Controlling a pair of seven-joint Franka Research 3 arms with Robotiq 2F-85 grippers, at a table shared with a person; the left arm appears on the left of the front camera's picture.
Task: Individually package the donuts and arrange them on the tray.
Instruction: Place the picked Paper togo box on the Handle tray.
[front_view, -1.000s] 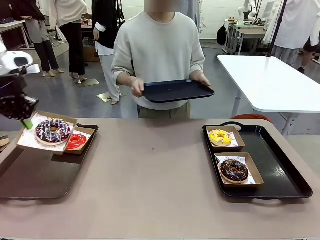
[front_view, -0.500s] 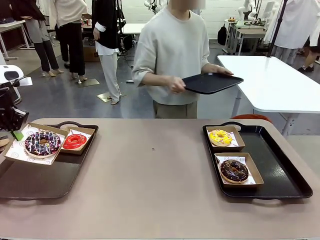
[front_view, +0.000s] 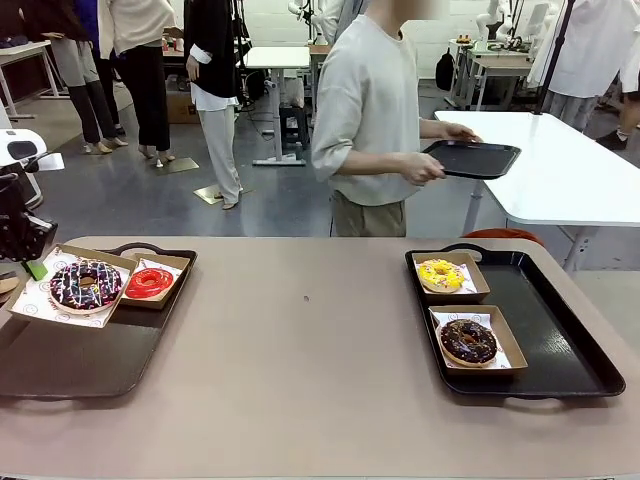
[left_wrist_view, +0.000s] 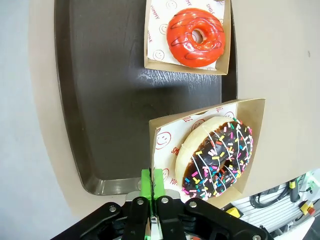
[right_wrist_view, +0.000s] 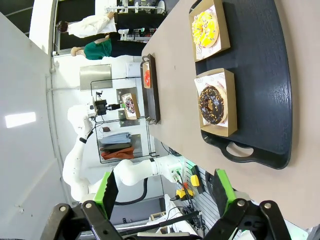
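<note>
altogether four boxed donuts (front_view: 86, 284), left pincer (left_wrist_view: 151, 186) pinching one box (left_wrist_view: 165, 135), right pincer (right_wrist_view: 165, 192) wide

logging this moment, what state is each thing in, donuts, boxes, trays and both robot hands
purple donut: in its open box, box edge pinched by the left hand, overhanging the tray rim
red donut: in open box on left tray
yellow donut: in open box on right tray
chocolate donut: in open box on right tray
left hand: shut on box edge
right hand: open, holding nothing
person's tray: carried, bare
</note>
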